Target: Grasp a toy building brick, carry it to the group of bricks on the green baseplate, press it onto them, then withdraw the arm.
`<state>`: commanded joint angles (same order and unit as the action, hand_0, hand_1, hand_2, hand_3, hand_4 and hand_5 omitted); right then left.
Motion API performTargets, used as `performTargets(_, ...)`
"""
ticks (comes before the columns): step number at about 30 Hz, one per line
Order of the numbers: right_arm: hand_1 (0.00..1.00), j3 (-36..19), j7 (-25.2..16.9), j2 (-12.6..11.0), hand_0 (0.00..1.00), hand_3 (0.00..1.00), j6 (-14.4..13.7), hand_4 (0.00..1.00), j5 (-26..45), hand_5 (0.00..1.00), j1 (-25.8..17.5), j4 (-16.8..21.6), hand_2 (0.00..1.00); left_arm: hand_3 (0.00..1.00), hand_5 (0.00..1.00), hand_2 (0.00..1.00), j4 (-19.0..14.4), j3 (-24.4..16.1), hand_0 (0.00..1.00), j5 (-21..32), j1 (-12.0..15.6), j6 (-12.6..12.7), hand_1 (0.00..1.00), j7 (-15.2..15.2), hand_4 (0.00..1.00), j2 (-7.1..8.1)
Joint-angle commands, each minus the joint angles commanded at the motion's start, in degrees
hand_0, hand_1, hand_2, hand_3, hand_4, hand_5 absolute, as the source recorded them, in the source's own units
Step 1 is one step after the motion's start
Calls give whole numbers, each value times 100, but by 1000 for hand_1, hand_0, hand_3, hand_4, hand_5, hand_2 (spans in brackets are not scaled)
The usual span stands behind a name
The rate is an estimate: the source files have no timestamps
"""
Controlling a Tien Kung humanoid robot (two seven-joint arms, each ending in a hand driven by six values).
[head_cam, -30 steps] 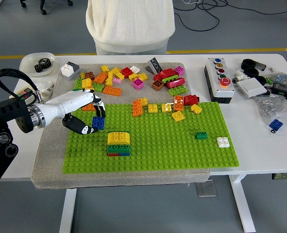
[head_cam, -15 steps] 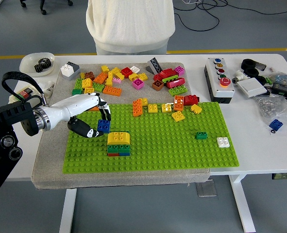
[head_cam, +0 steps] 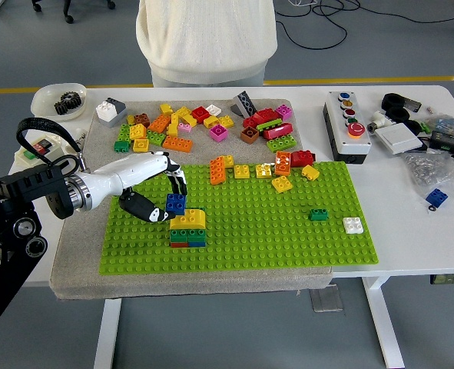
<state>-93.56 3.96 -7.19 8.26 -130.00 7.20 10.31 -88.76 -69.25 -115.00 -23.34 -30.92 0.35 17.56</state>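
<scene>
1. The left hand [head_cam: 159,192], white-shelled with dark fingertips, is seen reaching in from the left over the flat green studded baseplate [head_cam: 288,238], its fingers closed on a small blue plastic building brick [head_cam: 176,204].
2. The blue brick is held at the upper left corner of the short stack of bricks [head_cam: 187,229], which is made of a rounded yellow brick on top, green bricks below it and a red and blue layer at the bottom.
3. Whether the blue brick is already touching the yellow top or is only just above it cannot be told from this view.
4. The step in hand is judged to be the final alignment before pressing, with the carry nearly finished.
5. A miss is possible: the brick appears offset toward the stack's left edge, so a press from here could catch only one row of studs and leave the brick tilted or unseated.
6. The curved top of the yellow brick is a further risk, since few studs are offered there and the blue brick could slide off under force.
7. A sideways push from the fingers could shift or topple the stack if it is only lightly fixed to the baseplate.
8. On withdrawal, a poorly seated brick could be dragged off by the fingertips.
9. The right arm is not in view.
10. A person in a cream sweater [head_cam: 207,38] is standing at the far side of the white table [head_cam: 411,223], hands unseen.
</scene>
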Motion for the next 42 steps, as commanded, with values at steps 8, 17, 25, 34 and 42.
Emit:
performTargets(8, 652, 19, -7, 1, 750, 633, 8, 895, 0, 478, -3, 0, 729, 540, 2, 506, 39, 12, 998, 10, 16, 6, 701, 38, 807, -110)
performTargets(17, 653, 33, -14, -3, 749, 632, 9, 895, 0, 478, 6, 0, 728, 537, 2, 505, 107, 5, 998, 10, 24, 12, 698, 62, 807, -204)
performTargets(25, 652, 24, -14, -10, 749, 633, 3, 895, 0, 479, 1, 0, 729, 537, 2, 504, 158, 38, 998, 13, 30, 15, 697, 82, 807, -288)
performTargets(34, 652, 28, -16, -15, 749, 633, 3, 895, 0, 478, 11, 0, 729, 537, 2, 504, 287, 70, 998, 12, 13, 42, 695, 76, 807, -369)
performTargets(42, 653, 29, -18, -14, 750, 633, -1, 895, 0, 478, 20, 0, 729, 536, 2, 503, 443, 92, 998, -29, -45, 55, 694, 17, 806, -378)
